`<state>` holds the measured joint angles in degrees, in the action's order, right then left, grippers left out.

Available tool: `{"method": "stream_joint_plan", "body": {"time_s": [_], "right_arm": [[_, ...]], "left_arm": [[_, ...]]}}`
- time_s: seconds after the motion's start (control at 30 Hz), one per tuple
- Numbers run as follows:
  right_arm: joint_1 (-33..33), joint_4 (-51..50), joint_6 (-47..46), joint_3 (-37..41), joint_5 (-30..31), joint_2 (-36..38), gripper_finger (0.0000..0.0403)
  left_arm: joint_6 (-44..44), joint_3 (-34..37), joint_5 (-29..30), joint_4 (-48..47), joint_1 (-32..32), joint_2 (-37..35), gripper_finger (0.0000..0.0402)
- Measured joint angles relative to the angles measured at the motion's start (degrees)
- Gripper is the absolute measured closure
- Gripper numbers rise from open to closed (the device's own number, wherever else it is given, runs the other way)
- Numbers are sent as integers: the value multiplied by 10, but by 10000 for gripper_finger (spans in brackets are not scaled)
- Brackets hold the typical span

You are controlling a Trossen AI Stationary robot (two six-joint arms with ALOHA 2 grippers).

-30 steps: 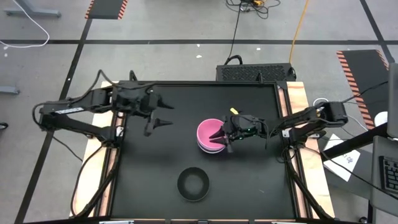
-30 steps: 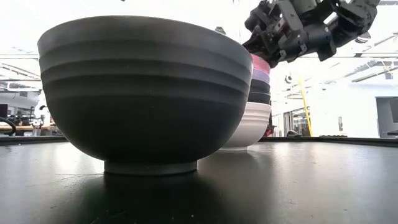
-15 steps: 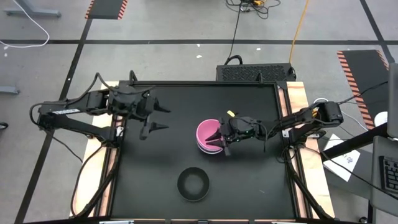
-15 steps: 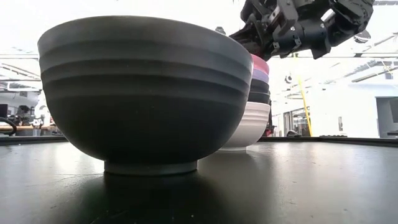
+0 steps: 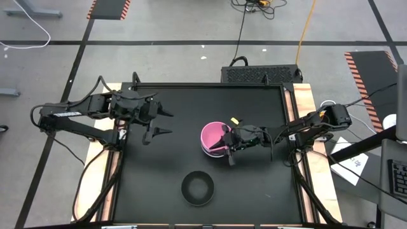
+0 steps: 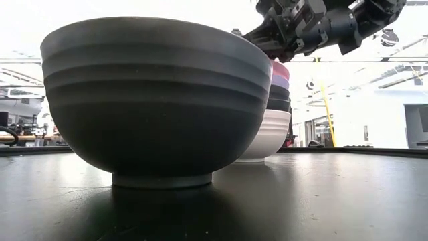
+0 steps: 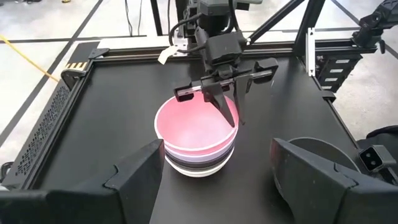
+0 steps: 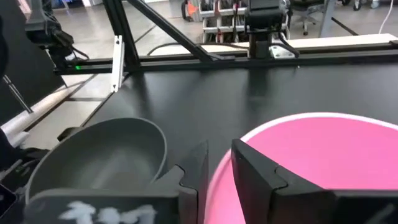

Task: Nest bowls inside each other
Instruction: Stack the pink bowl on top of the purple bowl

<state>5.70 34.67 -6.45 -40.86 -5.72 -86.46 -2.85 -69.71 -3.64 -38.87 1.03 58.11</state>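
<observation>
worktop [image 5: 165, 191]: black, carries both arms, the stack and one loose bowl
stack [image 5: 212, 141]: near the middle, a bit to the right arm's side; pink bowl [image 7: 198, 124] on top, lavender under it, then black, white bowl [image 6: 271, 134] at the bottom on the worktop; how many black ones are inside, cannot tell
loose bowl [image 5: 196, 188]: black, upright, alone near the front edge, apart from the stack; not nested yet
left gripper [image 5: 159, 122]: fingers spread wide, holds nothing, hovers over the back-left of the worktop, well clear of the stack and the loose bowl
right gripper [image 5: 227, 147]: fingers nearly together with a narrow gap, the pink bowl's rim seen between them; tips sit at the pink bowl's rim on the right arm's side, above the stack in the low view; touching the rim or just over it, cannot tell
key relation: loose bowl lies toward the front edge from the right gripper and slightly toward the left arm's side, past the stack; round, so no long axis, any rim point would do for a pinch
nearer arm: right gripper looks nearer to the loose bowl than the left one
judgement: one bowl left to add; next move likely has the right gripper clear the stack, go to the loose bowl's rim and bring it on top of the pink
risk: fingers leaving the pink rim could drag or tilt the stack
</observation>
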Motion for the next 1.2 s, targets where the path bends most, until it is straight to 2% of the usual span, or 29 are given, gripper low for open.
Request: {"method": "stream_joint_plan", "body": {"time_s": [0.47, 0.6, 0.77, 1.2], "right_arm": [[-17, 8, 6, 0, -1, 0, 341], [-36, -22, 11, -32, -4, 0, 341], [-58, -131, 34, -100, -18, 0, 341], [-96, -134, 41, -120, -48, -6, 341]], "left_arm": [[-1, 0, 7, -10, -1, 0, 108], [-2, 0, 7, -10, -1, 0, 108], [-2, 2, 7, -16, -1, 0, 108], [-12, 50, 7, 5, -1, 0, 108]]}}
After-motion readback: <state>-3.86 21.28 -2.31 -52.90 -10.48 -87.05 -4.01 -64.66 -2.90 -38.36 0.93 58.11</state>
